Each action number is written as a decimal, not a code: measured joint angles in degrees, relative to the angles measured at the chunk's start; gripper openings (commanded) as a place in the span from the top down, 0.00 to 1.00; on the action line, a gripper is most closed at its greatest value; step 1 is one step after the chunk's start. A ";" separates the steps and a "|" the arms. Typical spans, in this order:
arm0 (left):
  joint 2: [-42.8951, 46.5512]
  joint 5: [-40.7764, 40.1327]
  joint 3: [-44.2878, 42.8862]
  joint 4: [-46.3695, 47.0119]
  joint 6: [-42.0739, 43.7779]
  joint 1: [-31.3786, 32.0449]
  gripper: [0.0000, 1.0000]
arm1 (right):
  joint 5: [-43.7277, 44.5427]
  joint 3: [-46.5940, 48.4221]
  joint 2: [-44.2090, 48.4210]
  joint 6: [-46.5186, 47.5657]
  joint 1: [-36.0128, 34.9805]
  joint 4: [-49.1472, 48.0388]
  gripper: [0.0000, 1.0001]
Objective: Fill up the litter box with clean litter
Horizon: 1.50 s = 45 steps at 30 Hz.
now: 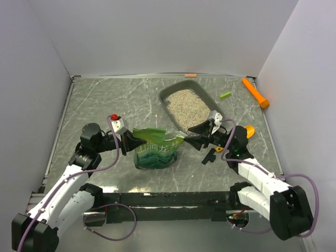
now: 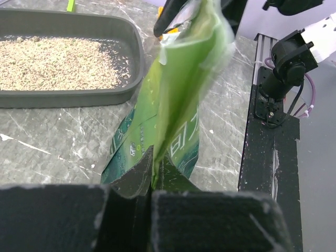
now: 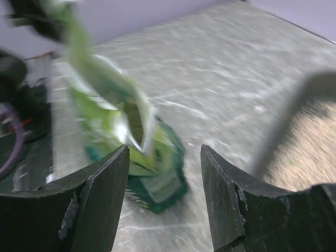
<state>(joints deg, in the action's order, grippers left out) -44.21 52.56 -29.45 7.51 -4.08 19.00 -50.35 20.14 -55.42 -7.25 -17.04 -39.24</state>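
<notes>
1. Top external view is showing the litter box (image 1: 169,95) lying on the worktop (image 1: 105,105) right of centre. Its long axis is running diagonally from far left to near right, with clean litter (image 1: 185,105) covering its floor.
2. The green bag (image 1: 155,152) is standing just near-left of the box, so I judge any pour is having to go away from me and rightward over the near rim.
3. My left jaws are clamping the bag's left top corner.
4. My right jaws are standing apart beside the bag's right top corner, gripping nothing; this arm is sitting nearer the box.
5. An orange tool (image 1: 255,93) and a small green scrap (image 1: 225,95) are lying well beyond, blocking nothing.
</notes>
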 measured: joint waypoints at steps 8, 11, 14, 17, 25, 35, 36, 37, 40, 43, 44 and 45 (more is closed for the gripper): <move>1.09 -0.37 0.20 -0.72 0.00 0.02 0.99 | -19.30 0.11 -11.78 -12.37 0.55 -22.38 0.37; 1.64 -0.37 0.22 -1.42 0.00 0.07 0.99 | -22.86 0.22 -17.55 -19.30 0.87 -28.92 0.38; 1.75 -0.37 0.22 -1.68 -0.02 0.15 0.99 | -23.91 1.07 -21.81 -23.61 0.98 -30.97 0.40; 1.77 -0.42 0.22 -1.75 -0.02 0.15 0.99 | -24.22 1.97 -23.93 -25.57 1.03 -32.61 0.42; 1.99 -0.50 0.24 -1.79 -0.02 0.22 0.99 | -23.78 3.17 -24.70 -26.32 0.31 -33.73 0.44; 1.99 -0.50 0.24 -1.79 -0.02 0.22 0.99 | -22.10 3.34 -25.35 -24.00 0.02 -34.05 0.44; 1.99 -0.50 0.24 -1.79 -0.02 0.22 0.99 | -22.05 3.34 -25.35 -23.69 0.02 -34.05 0.44; 1.99 -0.50 0.24 -1.79 -0.02 0.22 0.99 | -21.99 3.34 -25.42 -23.26 0.02 -34.07 0.45; 1.99 -0.50 0.24 -1.79 0.00 0.22 0.99 | -21.90 3.91 -25.68 -22.71 -0.07 -34.03 0.45; 1.99 -0.52 0.24 -1.79 0.00 0.33 0.99 | -21.90 4.96 -25.77 -22.25 -0.15 -34.07 0.45; 1.99 -0.52 0.24 -1.79 0.00 0.33 0.99 | -21.92 5.35 -25.77 -22.08 -0.22 -34.07 0.45; 1.99 -0.50 0.24 -1.79 0.00 0.33 0.99 | -21.90 5.55 -25.77 -21.99 -0.24 -34.07 0.45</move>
<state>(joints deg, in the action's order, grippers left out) -42.22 52.05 -29.21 5.72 -4.08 19.33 -72.25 25.69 -81.19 -29.23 -17.28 -73.32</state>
